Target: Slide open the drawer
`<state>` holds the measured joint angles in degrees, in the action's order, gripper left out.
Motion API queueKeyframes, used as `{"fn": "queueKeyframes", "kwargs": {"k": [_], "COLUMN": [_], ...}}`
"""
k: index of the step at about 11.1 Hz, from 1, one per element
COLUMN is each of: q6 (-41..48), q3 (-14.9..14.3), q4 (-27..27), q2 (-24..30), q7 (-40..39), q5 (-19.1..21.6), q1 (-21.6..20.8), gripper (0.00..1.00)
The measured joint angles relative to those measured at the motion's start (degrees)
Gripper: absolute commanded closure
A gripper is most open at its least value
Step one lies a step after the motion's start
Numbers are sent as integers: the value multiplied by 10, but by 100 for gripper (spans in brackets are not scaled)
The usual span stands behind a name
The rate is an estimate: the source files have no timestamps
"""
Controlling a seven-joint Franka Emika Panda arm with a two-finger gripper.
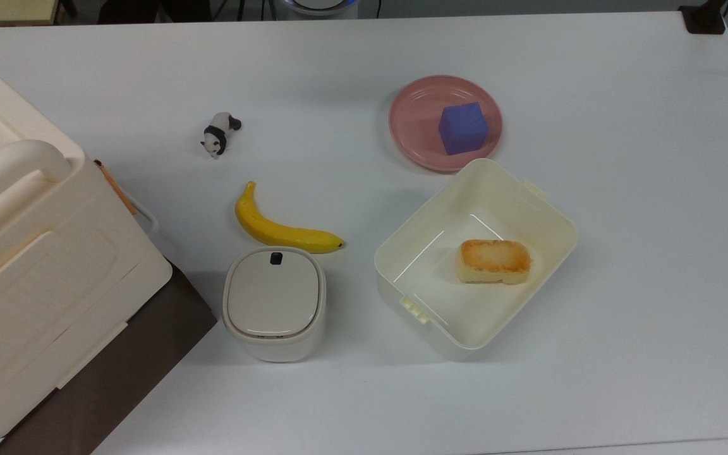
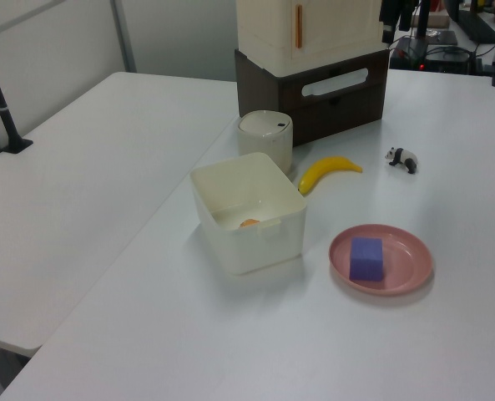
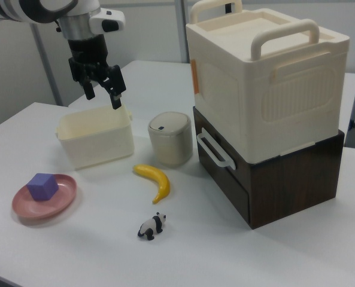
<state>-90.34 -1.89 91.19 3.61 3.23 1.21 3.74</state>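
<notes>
Your gripper [image 3: 100, 89] hangs open; the drawer [image 3: 220, 160] and its handle [image 3: 215, 149] sit lower, toward the right view's right.

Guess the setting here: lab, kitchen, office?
Likely a robot lab bench: a plain white table with toy props such as a panda figure and banana, and the arm's hand open above it.
</notes>
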Motion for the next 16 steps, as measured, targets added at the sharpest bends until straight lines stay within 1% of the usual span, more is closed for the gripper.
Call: {"fn": "queueKeyframes", "kwargs": {"k": [11, 16], "q6": [0, 0], "q3": [-2, -5], "q4": [0, 0], "q2": [-1, -1], "q7": [-14, -12], "q5": [0, 0], "q1": [2, -6], "gripper": [0, 0]}}
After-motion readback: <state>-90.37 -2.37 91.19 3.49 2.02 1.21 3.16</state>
